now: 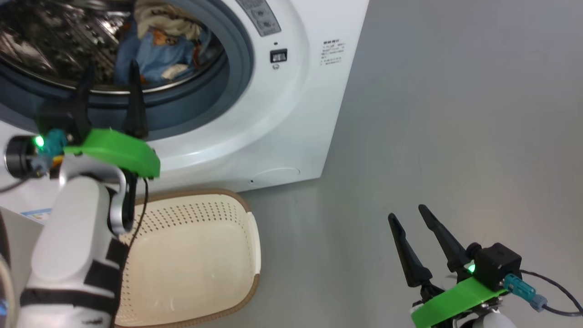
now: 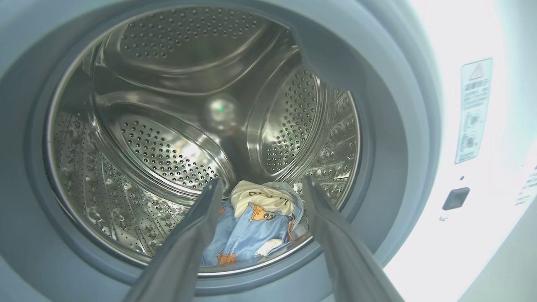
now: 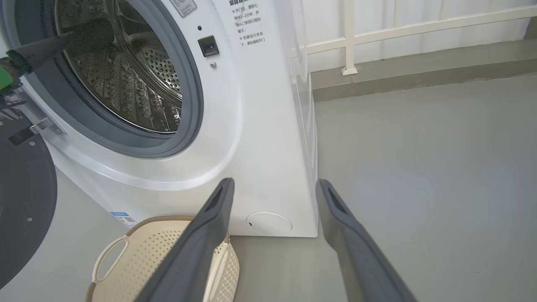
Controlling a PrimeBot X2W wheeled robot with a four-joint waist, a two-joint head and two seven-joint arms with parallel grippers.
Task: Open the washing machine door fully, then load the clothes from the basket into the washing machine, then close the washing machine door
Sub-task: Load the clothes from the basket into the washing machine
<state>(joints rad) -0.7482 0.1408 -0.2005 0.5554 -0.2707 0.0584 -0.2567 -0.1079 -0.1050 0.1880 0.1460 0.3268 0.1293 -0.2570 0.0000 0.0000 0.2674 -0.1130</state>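
Inside the washing machine [image 1: 282, 114], perhaps three clothes [image 1: 159, 50]; one basket [image 1: 191, 218].

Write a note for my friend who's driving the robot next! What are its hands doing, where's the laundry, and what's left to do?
Left gripper: open, empty, at the mouth of the washing machine.
Right gripper: open, empty, above the floor to the machine's right.
Clothes: piled low in the drum, near its front.
Basket: on the floor in front of the machine; no clothes show in it, though the left arm hides part of it.
Washing machine door: swung open.
Done: door opened, clothes loaded.
Left: pull the left arm clear, then close the door.
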